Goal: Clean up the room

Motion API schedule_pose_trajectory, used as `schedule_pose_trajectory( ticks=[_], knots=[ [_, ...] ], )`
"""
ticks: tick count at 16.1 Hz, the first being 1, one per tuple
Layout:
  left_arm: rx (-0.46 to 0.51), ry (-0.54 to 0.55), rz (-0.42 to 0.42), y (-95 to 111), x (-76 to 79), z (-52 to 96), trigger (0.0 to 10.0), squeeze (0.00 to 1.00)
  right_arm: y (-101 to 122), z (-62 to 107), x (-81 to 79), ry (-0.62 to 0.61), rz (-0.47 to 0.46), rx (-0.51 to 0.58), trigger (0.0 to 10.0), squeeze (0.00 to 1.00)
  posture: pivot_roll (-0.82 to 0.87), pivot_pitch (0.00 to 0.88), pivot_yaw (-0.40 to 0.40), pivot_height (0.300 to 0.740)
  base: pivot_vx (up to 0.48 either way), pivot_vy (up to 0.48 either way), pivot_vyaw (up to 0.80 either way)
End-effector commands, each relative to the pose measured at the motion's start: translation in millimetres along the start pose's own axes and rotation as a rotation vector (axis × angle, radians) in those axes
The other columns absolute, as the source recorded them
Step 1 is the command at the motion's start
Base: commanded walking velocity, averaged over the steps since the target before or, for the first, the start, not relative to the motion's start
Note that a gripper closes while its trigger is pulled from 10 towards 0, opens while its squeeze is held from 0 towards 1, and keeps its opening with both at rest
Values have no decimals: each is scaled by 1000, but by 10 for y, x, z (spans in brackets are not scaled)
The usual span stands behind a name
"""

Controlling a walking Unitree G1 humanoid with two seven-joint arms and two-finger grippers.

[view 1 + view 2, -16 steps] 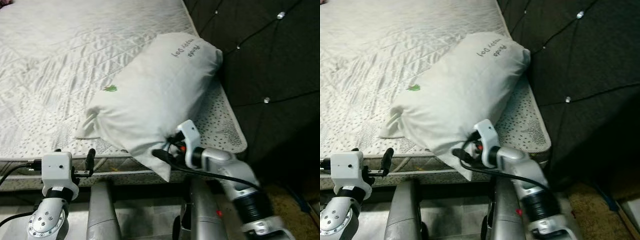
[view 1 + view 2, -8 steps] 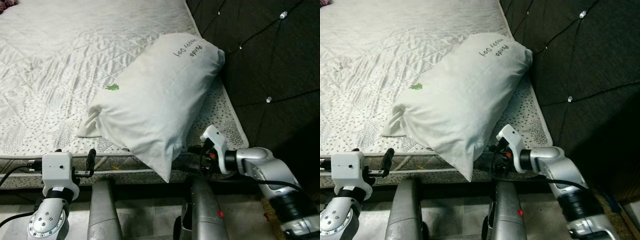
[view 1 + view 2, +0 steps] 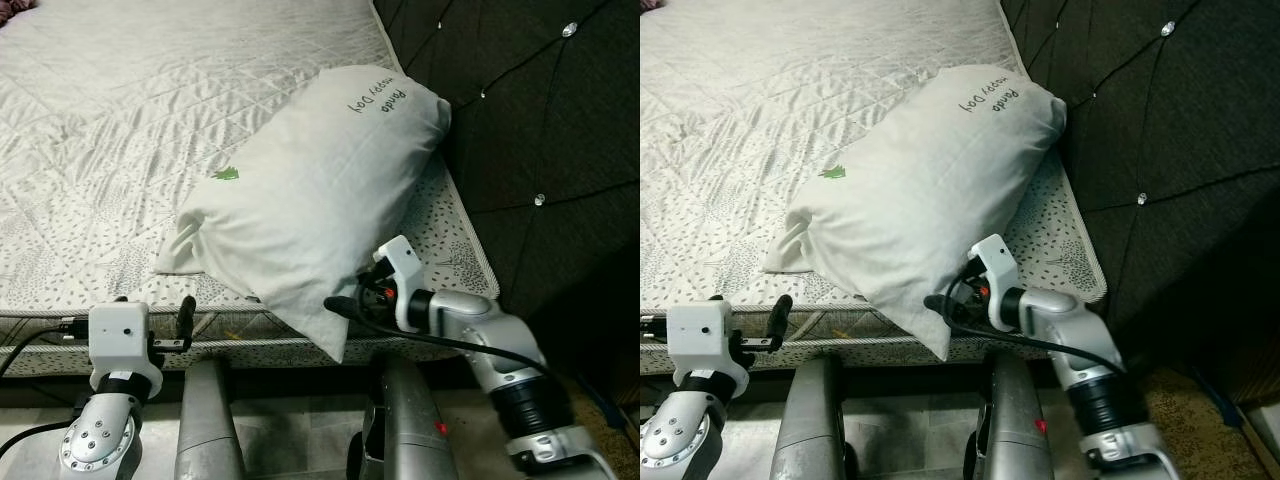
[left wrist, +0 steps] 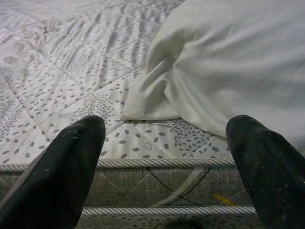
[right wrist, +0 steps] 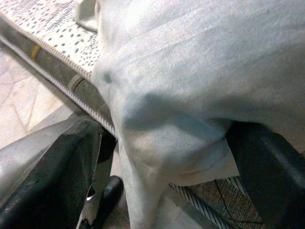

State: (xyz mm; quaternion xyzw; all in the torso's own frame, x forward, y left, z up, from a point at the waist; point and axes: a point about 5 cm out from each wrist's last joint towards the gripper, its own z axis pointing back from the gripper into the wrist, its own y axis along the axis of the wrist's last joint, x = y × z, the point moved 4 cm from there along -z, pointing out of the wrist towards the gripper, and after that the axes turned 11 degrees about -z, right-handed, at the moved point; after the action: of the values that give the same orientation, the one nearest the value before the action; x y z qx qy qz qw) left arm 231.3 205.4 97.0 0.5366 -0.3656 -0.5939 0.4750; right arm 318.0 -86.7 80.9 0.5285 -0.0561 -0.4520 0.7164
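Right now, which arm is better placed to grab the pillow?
Right. The right pincer is open with the pillow corner hanging between its fingers at the bed edge. The left pincer is open too, short of the mattress.

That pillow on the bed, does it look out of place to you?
Yes. The pillow lies slanted across the mattress, its near corner drooping over the edge toward the floor. The right gripper has its open fingers either side of that corner.

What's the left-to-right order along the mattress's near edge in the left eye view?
left end effector → pillow → right end effector → dark tufted headboard
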Motion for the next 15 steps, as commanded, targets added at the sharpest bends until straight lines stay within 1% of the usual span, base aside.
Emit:
schedule_pose_trajectory(
  ticks=[1, 2, 4, 5, 6, 7, 8, 10, 11, 12, 13, 15],
  knots=[
    [-11, -10, 3, -11, 31, 2, 10000, 0, 82, 35, 20, -41, -11, 40, 10000, 0, 122, 86, -29, 533, 0, 0, 0],
    [-11, -13, 7, -12, 46, -2, 10000, 0, 125, 14, -6, -61, -58, 77, 10000, 0, 118, 85, -30, 533, 0, 0, 0],
    [-9, -19, 12, -6, 63, -11, 10000, 0, 203, -11, 10, -138, -155, 137, 10000, 0, 116, 85, -31, 533, 0, 0, 0],
    [-7, -21, 14, -3, 68, -16, 10000, 0, 255, -20, 10, -167, -188, 177, 3725, 0, 114, 85, -31, 533, 0, 0, 0],
    [-6, -22, 15, -1, 73, -20, 10000, 0, 324, -26, 5, -195, -245, 234, 0, 0, 112, 84, -32, 533, 0, 0, 0],
    [-3, -24, 17, 3, 80, -27, 10000, 0, 351, -53, -22, -214, -326, 261, 0, 0, 112, 81, -34, 533, 0, 0, 0],
    [-3, -25, 17, 4, 82, -29, 10000, 0, 354, -61, -31, -216, -334, 263, 0, 0, 112, 81, -34, 533, 0, 0, 0],
    [-3, -27, 19, -1, 93, -38, 10000, 0, 306, -93, -17, -253, -324, 241, 0, 0, 115, 74, -36, 533, 0, 0, 0],
    [-2, -32, 17, 1, 104, -48, 10000, 0, 287, -99, 34, -280, -298, 229, 0, 0, 116, 73, -35, 533, 0, 0, 0],
    [1, -34, 16, 8, 112, -69, 10000, 0, 297, -98, 94, -308, -272, 224, 0, 0, 114, 68, -39, 533, 0, 0, 0],
    [4, -32, 16, 15, 107, -83, 10000, 0, 338, -96, 120, -316, -270, 230, 0, 0, 112, 65, -43, 533, 0, 0, 0],
    [5, -31, 17, 10, 115, -94, 10000, 0, 384, -120, 109, -307, -257, 224, 0, 0, 110, 57, -46, 533, 0, 0, 0]
  ],
)
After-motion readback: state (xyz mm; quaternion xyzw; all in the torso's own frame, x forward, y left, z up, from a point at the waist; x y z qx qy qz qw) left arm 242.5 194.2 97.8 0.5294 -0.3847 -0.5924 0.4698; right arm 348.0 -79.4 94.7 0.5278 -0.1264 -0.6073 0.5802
